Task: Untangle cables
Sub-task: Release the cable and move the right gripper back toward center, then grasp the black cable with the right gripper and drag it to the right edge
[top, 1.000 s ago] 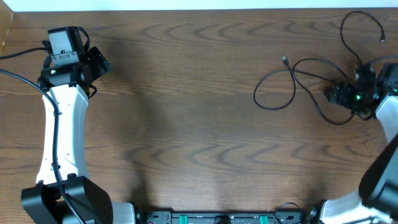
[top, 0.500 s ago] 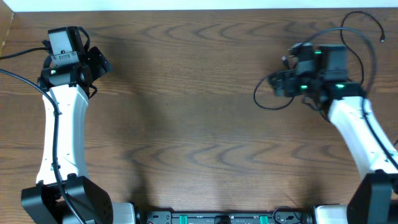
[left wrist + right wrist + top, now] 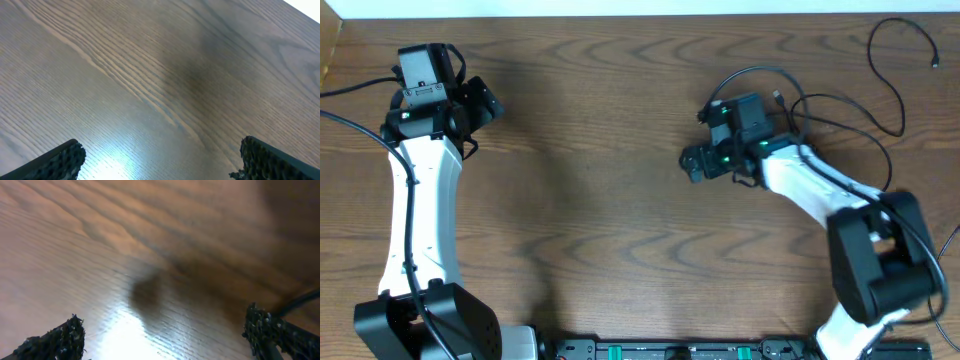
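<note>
Left tool (image 3: 485,103) hangs over the far left of the surface (image 3: 620,200), fingers spread wide, nothing in them, just bare wood underneath. Right tool (image 3: 693,163) is right of centre, also wide apart and gripping nothing. The black cables (image 3: 897,20) sprawl loose behind it toward the far right corner. One loop arches over its wrist, none between its fingers.
</note>
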Controlling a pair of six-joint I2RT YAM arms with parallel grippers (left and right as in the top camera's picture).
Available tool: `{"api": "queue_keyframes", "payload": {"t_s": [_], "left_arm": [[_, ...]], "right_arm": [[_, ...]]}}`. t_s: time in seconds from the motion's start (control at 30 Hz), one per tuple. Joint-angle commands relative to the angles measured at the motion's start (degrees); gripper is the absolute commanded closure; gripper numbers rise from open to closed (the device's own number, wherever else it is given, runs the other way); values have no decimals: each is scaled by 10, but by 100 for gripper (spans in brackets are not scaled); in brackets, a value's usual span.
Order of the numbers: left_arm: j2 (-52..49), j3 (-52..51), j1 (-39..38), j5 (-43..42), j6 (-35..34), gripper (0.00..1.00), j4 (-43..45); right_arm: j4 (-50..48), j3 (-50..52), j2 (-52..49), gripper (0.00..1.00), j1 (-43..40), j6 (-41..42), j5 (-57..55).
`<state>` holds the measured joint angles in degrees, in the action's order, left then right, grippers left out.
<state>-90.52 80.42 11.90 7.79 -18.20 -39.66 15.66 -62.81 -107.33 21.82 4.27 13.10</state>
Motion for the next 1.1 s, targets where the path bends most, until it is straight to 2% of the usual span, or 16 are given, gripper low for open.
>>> {"api": "queue_keyframes", "payload": {"t_s": [0.0,0.1,0.3,0.43,1.07], "left_arm": [[-5,4,0,-1,-1,0,-2],[-5,4,0,-1,-1,0,-2],[-5,4,0,-1,-1,0,-2],[-5,4,0,-1,-1,0,-2],[-5,4,0,-1,-1,0,-2]], "right_arm": [[1,-2,-22,1,5,37,-58],[7,-2,-26,1,4,40,-90],[10,-2,-26,1,-4,40,-257],[11,-2,-27,1,-26,40,-309],[52,-2,-80,1,-322,44,-282]]}}
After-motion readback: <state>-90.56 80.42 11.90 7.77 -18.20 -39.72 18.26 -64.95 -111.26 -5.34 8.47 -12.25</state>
